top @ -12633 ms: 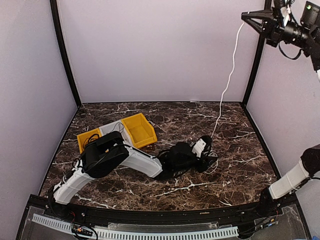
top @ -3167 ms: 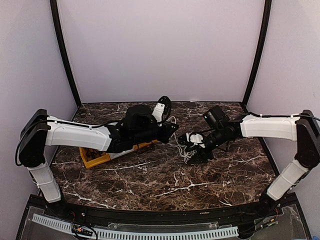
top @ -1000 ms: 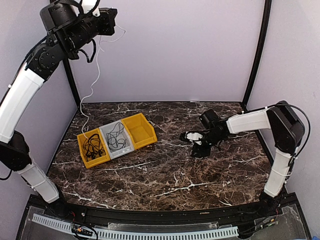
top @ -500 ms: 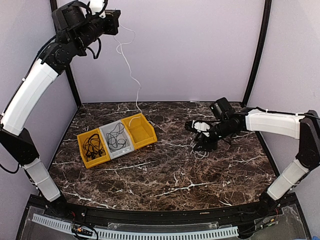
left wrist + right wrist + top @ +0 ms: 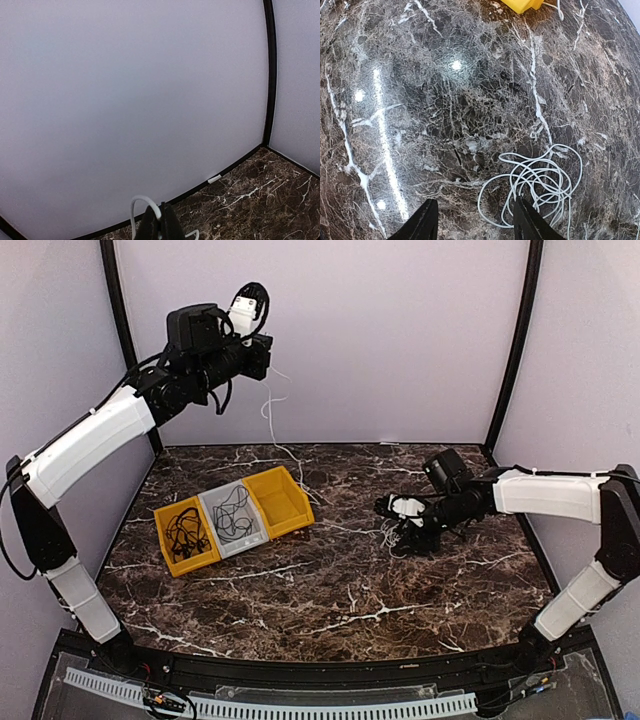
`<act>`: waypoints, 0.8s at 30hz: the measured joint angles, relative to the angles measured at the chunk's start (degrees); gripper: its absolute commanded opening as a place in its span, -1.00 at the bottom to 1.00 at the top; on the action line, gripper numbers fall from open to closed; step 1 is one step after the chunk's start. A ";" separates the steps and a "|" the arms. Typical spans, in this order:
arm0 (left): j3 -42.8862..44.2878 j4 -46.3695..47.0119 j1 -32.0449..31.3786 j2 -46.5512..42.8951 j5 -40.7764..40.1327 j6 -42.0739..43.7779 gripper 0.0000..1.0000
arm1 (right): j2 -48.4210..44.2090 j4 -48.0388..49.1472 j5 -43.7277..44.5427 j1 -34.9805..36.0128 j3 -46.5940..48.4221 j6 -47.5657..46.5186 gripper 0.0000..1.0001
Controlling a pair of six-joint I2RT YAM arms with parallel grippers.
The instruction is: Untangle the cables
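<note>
Two arms we see: the left arm (image 5: 100, 435) reaches high, jaws pinched shut on a white cable (image 5: 132, 212) hanging down to the table (image 5: 330, 590). The right arm (image 5: 540, 490) stretches low, jaws parted above a white coil (image 5: 540, 182) lying there.

Left gripper (image 5: 161, 215): cropped by bottom edge; white cable (image 5: 141, 198) vanishes between its fingers. Yellow bin (image 5: 522, 5): corner only, at top edge. Cable coil (image 5: 542, 182): lower right cropped.

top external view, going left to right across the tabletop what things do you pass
left yellow bin → grey bin → right yellow bin → white cable tangle
</note>
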 measured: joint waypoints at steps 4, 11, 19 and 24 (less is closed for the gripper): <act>-1.14 0.07 0.28 -0.07 0.07 -0.46 -1.00 | 0.70 0.59 0.57 0.00 -0.07 -0.13 0.06; 3.50 -0.13 0.55 0.61 1.27 -0.39 -1.00 | 1.01 0.87 1.25 -0.02 -0.57 -0.37 0.07; 20.65 -0.48 0.55 4.96 5.79 -0.11 -1.00 | 1.53 1.05 1.70 -0.02 -0.68 -0.59 0.07; 23.71 -0.37 0.66 5.05 7.15 0.39 -1.00 | 2.14 1.05 2.16 -0.02 -0.68 -0.68 0.07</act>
